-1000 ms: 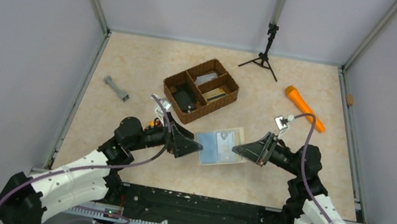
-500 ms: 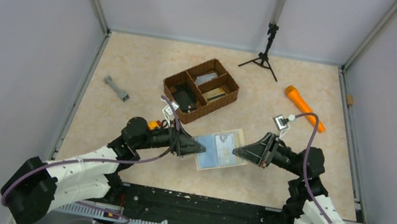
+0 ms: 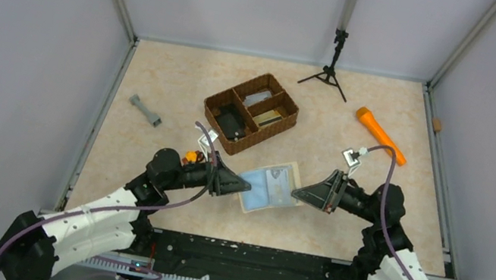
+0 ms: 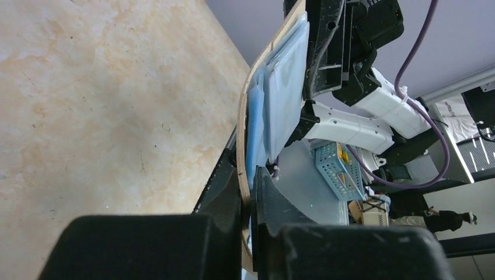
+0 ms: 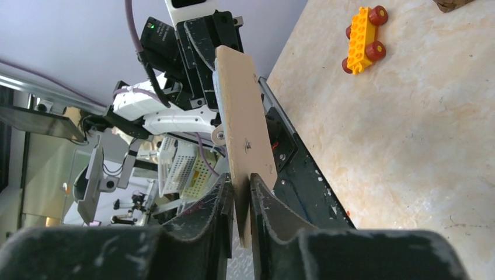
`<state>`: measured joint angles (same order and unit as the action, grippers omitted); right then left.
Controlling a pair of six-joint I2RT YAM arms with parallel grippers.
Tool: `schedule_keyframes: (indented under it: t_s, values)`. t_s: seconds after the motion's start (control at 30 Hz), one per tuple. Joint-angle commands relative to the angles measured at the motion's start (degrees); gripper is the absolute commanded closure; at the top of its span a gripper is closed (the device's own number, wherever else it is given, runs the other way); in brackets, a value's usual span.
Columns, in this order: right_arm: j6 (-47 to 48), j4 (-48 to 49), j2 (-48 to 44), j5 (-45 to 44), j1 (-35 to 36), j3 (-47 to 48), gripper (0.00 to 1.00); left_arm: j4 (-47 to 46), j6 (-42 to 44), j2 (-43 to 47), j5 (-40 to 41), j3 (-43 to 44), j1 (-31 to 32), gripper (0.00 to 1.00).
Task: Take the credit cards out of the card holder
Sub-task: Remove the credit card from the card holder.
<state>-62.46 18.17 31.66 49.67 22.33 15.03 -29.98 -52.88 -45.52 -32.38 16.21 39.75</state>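
The card holder [image 3: 269, 188] hangs open above the table between my two grippers, pale blue inside facing up. My left gripper [image 3: 246, 184] is shut on its left edge; in the left wrist view the fingers [image 4: 227, 192] pinch the beige cover and blue lining [image 4: 280, 93]. My right gripper [image 3: 295, 191] has the holder's right edge [image 5: 242, 116] between its fingers [image 5: 262, 198]; whether they still press it is unclear. A tan credit card [image 3: 269, 118] and a whitish one [image 3: 258, 99] lie in the wicker tray. Any cards inside the holder's pockets are not clearly visible.
The brown wicker tray [image 3: 269, 78] stands behind the holder with a black block [image 3: 230, 121] in one compartment. An orange cylinder [image 3: 380, 135] lies at right, a grey piece [image 3: 145, 110] at left, a small tripod [image 3: 330, 73] at the back. A yellow toy car [image 5: 363, 38] sits by the left arm.
My left gripper came in from the left and shut on the holder's left edge. The holder has shifted slightly leftward; the right gripper has stayed about where it was.
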Motion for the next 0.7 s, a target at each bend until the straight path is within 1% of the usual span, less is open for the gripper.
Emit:
schedule_keyframes:
  t_s: [0.0, 0.07, 0.13, 0.27, 0.33, 0.4, 0.53, 0.67]
  values:
    - [1.25, -0.75, -0.81, -0.38, -0.17, 2.0, 0.88, 0.23, 0.44, 1.93, 1.08, 2.5, -0.01, 1.0]
    - [1.11, -0.92, -0.87, -0.12, -0.09, 1.78, 0.95, -0.74, -0.19, 1.59, 0.48, 2.15, 0.03, 1.0]
    - [1.23, -1.62, -1.09, -0.01, -0.13, 1.77, 0.98, -1.99, -0.89, 1.1, 0.02, 1.69, 0.07, 1.0]
    - [3.95, -5.79, -1.33, -0.58, -0.13, 3.18, 0.97, -5.08, -2.2, -0.16, -1.29, 1.11, 0.08, 1.0]
    - [3.19, -4.57, -1.61, -0.05, -0.13, 2.98, 0.98, -5.23, -2.07, -0.7, -1.3, 1.23, 0.1, 1.0]
    - [2.35, -2.9, -1.86, 0.44, -0.09, 2.63, 1.0, -5.38, -1.96, -1.35, -1.35, 1.27, 0.08, 1.0]
    - [5.61, -5.28, -1.24, 0.99, -0.09, 3.82, 1.0, -7.44, -2.27, -3.85, -1.68, 1.6, 0.43, 1.0]
    - [6.75, -5.76, 0.33, 2.46, -0.01, 4.79, 1.0, -7.07, 0.26, -8.01, -1.26, 2.99, 0.69, 1.0]
